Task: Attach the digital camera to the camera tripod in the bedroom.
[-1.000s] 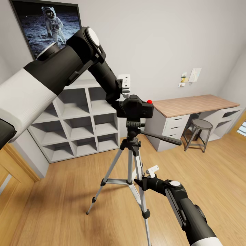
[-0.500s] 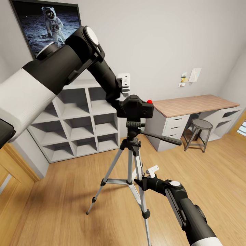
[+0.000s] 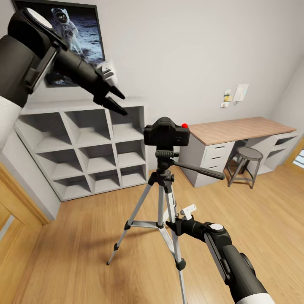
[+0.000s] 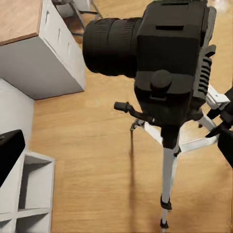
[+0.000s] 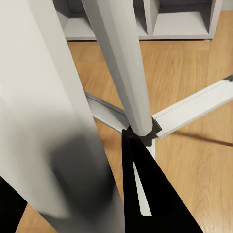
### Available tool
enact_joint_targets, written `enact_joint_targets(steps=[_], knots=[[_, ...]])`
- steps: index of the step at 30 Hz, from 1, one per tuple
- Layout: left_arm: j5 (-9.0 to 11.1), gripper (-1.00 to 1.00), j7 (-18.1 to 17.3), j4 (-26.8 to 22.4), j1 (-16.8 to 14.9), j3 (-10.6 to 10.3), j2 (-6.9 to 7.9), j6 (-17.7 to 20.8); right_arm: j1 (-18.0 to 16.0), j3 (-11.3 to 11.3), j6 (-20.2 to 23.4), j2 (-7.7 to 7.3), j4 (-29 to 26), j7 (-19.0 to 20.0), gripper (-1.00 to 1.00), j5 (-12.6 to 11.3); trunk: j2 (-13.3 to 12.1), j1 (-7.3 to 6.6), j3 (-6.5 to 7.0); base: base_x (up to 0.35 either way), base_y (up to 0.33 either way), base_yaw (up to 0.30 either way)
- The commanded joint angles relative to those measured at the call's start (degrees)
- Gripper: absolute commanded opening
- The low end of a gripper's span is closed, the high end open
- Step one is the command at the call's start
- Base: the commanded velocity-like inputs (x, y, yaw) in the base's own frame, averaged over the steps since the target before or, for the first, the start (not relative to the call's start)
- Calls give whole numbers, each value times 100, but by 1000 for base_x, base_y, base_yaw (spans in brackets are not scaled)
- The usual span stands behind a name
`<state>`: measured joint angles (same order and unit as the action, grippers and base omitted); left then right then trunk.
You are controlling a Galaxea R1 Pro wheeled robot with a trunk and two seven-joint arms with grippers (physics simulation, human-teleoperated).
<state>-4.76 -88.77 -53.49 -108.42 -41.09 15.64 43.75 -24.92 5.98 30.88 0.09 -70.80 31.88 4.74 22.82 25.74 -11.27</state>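
The digital camera (image 3: 166, 133), black with a red mark, sits upright on the black head of the camera tripod (image 3: 164, 185), which stands on the plank floor. My left gripper (image 3: 124, 106) is open and empty, raised up and to the left of the camera and well apart from it. Its wrist view looks down on the camera (image 4: 165, 53) atop the tripod (image 4: 169, 160), with a finger (image 4: 9, 155) at each side edge. My right gripper (image 3: 172, 225) is low down, shut on a silver tripod leg (image 5: 53, 121), and a black finger (image 5: 145, 194) lies beside that leg.
A grey-white cube shelf (image 3: 97, 147) stands behind the tripod under an astronaut picture (image 3: 80, 29). A wood-topped desk (image 3: 240, 128) with drawers and a round stool (image 3: 247, 162) are at the right. A wooden door frame (image 3: 21, 198) is at the near left.
My left gripper let go of the camera and swung up and to the left, its fingers open. The camera stays on the tripod head. The right arm has not moved.
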Motion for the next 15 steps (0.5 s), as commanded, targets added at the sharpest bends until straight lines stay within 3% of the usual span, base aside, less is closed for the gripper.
enact_joint_targets(steps=[1, 4, 5, 8, 13, 15], knots=[[1, 100, -47, -4, -8, 43, 105, 91, -5, -9, 138, -1, 43, 38, -100, 229, 9, 4, -13, 0, 0, 0], [228, 100, -48, 19, -10, 148, 468, 204, -5, -9, 138, 0, 46, 38, -100, 229, 9, 4, -13, 0, 0, 0], [372, 100, -47, 31, -8, 171, 652, 248, -5, -9, 138, 0, 47, 38, -100, 229, 9, 4, -13, 0, 0, 0], [624, 100, -29, 47, 4, 188, 980, 302, -5, -9, 138, 0, 52, 38, -100, 229, 9, 4, -13, 0, 0, 0], [766, 100, 9, 112, 159, 205, 1303, 405, -5, -2, 138, 0, 56, 38, -100, 229, 9, 4, -13, 0, 0, 0], [786, 100, 87, 198, 367, 206, 1432, 452, -5, -3, 138, 0, 57, 38, -100, 229, 9, 4, -13, 0, 0, 0]])
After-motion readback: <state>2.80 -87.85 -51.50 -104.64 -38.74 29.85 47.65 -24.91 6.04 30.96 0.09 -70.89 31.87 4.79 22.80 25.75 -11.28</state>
